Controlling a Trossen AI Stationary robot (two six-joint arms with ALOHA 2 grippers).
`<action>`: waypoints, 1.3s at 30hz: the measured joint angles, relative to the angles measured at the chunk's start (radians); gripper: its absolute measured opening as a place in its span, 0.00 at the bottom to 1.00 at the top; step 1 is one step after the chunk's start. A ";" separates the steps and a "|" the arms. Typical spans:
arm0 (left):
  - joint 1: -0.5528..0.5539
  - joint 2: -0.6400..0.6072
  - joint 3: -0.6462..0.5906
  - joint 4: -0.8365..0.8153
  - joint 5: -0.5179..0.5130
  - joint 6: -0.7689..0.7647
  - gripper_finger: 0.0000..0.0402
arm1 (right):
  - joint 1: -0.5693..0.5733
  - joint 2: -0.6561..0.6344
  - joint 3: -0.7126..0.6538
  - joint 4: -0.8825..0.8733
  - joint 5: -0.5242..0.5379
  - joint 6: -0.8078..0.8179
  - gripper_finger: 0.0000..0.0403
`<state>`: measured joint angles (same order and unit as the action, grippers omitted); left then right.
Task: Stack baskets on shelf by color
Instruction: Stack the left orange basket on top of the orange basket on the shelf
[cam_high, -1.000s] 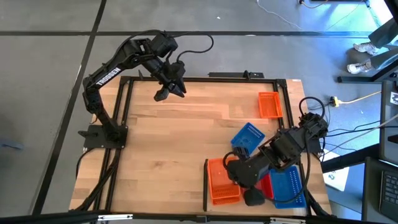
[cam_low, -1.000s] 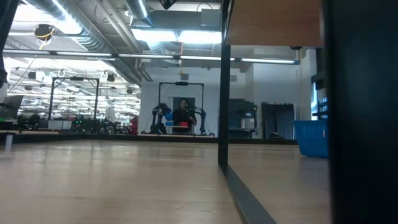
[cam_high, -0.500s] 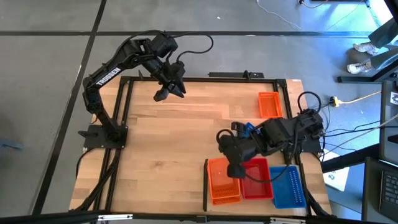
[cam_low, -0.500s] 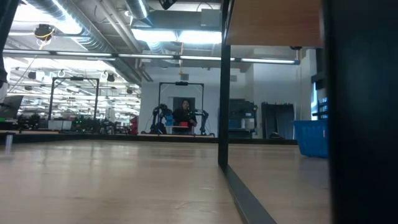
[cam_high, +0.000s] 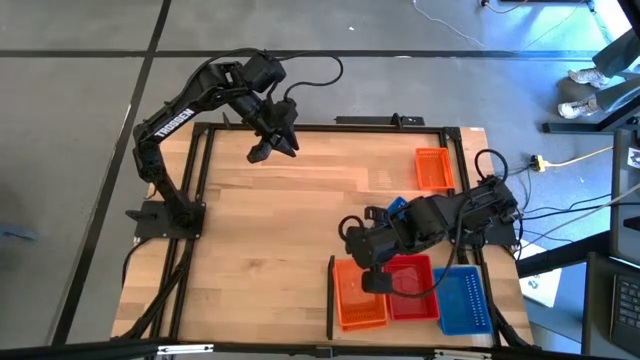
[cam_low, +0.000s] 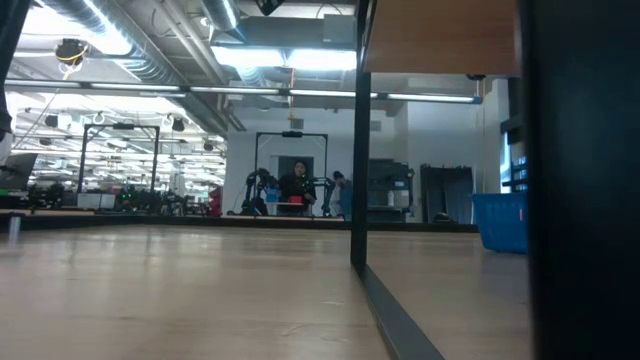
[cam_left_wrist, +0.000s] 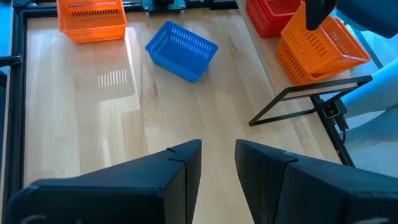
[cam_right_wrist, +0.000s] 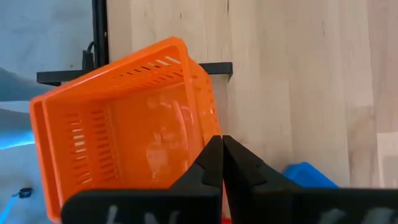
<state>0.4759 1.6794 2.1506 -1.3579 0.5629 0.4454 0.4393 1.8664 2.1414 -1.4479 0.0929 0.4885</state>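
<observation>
Left gripper (cam_high: 281, 143) hangs over the table's (cam_high: 270, 240) far edge, fingers apart, holding nothing. Near edge, by the divider (cam_high: 330, 297): orange stack (cam_high: 358, 295), red stack (cam_high: 410, 290), blue stack (cam_high: 462, 299). Right gripper (cam_high: 372, 283), fingers pressed together and empty, sits above orange and red. Loose blue basket (cam_left_wrist: 181, 50) mid-board; lone orange basket (cam_high: 432, 168) far right.

My arms: two, one tool each — left tool (cam_high: 273, 148) upper left of frame, right tool (cam_high: 374, 281) lower right.

Orange basket spots: two — orange stack (cam_high: 358, 294) lower centre, lone orange basket (cam_high: 432, 168) right of centre.

Red stack (cam_high: 412, 291): one, lower right; layer count unclear.

Blue: two spots — blue stack (cam_high: 462, 298) lower right, loose blue basket (cam_left_wrist: 181, 50), mostly hidden under my right arm.

Shelf (cam_high: 290, 230): one.

Divider strip (cam_high: 331, 297): one.
</observation>
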 joint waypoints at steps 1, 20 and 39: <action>0.000 0.000 0.000 0.000 0.000 0.000 0.22 | 0.000 0.000 0.000 0.000 0.000 0.000 0.00; 0.000 0.000 0.000 0.000 0.000 0.001 0.22 | 0.031 -0.001 0.072 0.048 0.006 -0.052 0.00; 0.000 0.000 0.000 -0.003 0.000 -0.001 0.22 | 0.005 -0.002 0.045 0.059 -0.026 -0.082 0.00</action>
<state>0.4763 1.6794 2.1506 -1.3613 0.5629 0.4446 0.4439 1.8648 2.1868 -1.3884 0.0666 0.4065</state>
